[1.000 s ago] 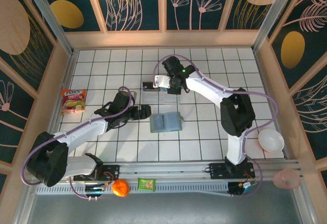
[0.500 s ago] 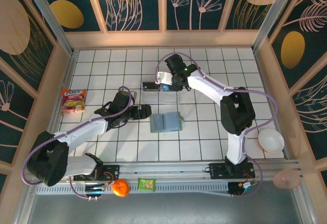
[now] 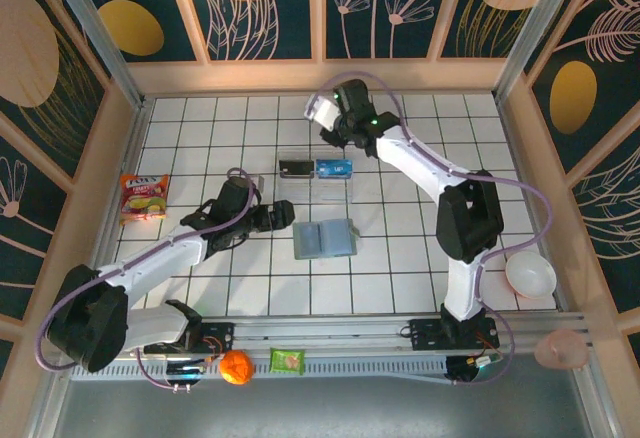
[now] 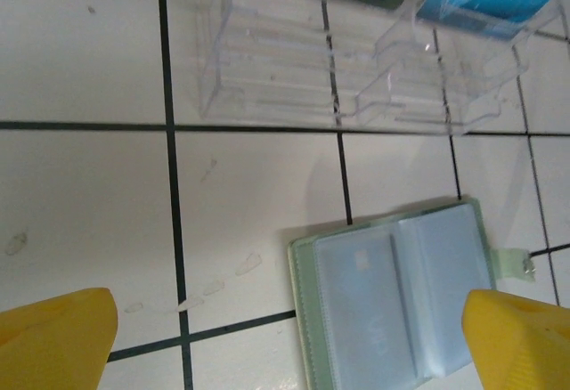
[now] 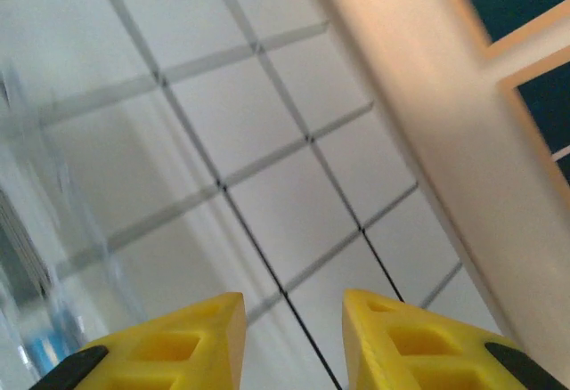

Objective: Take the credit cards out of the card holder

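**Right arm clear of tray; blue card deposited**

Right gripper (image 5: 291, 305) has moved off the clear tray (image 4: 356, 87) toward the far wall since the earlier frame. The blue credit card (image 3: 334, 168) it stood over now lies in the tray.

Entries, near to far:

1. Left gripper (image 3: 283, 217). Jaws spread wide and empty, hovering low over the tiled table (image 3: 200, 128) just left of the card holder, not touching it.
2. Card holder (image 4: 401, 301). Lies open and flat on the tiles, bluish-grey pockets up, tab at its right edge. A pale rectangle shows in the left pocket; whether it is a card cannot be told.
3. Clear tray. Just beyond the holder, apart from it. Holds the blue card on the right and a dark card (image 3: 296, 169) to its left.
4. Right gripper. Raised beyond the tray near the far wall, fingers part-way apart with nothing between them.

Handling note (a judgement): the step in hand looks like the retreat after a drop.
- Keep the right gripper rising straight until clear of the tray wall, so the thin cards stay put.
- For any card left, pin the holder's left edge with the left gripper.
- Draw the card along the line of its slot, not upward, or the light wallet will lift with it.
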`<action>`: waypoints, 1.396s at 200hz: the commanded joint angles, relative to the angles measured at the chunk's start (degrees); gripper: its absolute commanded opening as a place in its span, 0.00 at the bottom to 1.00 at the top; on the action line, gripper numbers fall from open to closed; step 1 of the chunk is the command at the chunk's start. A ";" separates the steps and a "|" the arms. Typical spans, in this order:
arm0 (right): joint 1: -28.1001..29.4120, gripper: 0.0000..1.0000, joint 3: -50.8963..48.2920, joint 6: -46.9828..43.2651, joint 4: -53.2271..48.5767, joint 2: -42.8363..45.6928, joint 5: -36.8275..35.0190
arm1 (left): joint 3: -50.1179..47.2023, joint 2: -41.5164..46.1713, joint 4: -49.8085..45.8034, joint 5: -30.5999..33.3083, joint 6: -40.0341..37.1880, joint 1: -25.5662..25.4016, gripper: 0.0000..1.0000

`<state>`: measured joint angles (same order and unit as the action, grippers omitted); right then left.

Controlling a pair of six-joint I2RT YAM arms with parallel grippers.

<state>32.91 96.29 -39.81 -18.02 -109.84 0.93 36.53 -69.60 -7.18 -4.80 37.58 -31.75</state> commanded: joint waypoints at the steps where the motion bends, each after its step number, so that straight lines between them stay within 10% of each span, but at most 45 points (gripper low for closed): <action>1: -0.78 0.35 -0.80 21.11 10.76 5.08 10.54 | -1.52 2.82 2.13 3.33 1.38 0.43 0.99; 74: -0.67 0.39 -26.91 57.40 18.46 16.56 20.66 | -6.52 7.09 7.56 3.47 0.90 0.41 0.99; 169: 25.36 0.37 -41.73 55.64 5.71 15.74 -1.56 | -13.38 13.53 8.61 7.73 1.02 0.45 0.99; 279: 31.61 0.37 -34.93 53.26 2.33 4.55 -10.91 | -15.09 14.42 8.76 6.55 1.27 0.43 0.98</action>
<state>63.86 59.86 14.35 -13.04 -103.68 -7.11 22.11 -54.89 0.21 2.04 38.20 -31.75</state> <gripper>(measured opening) 0.364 0.986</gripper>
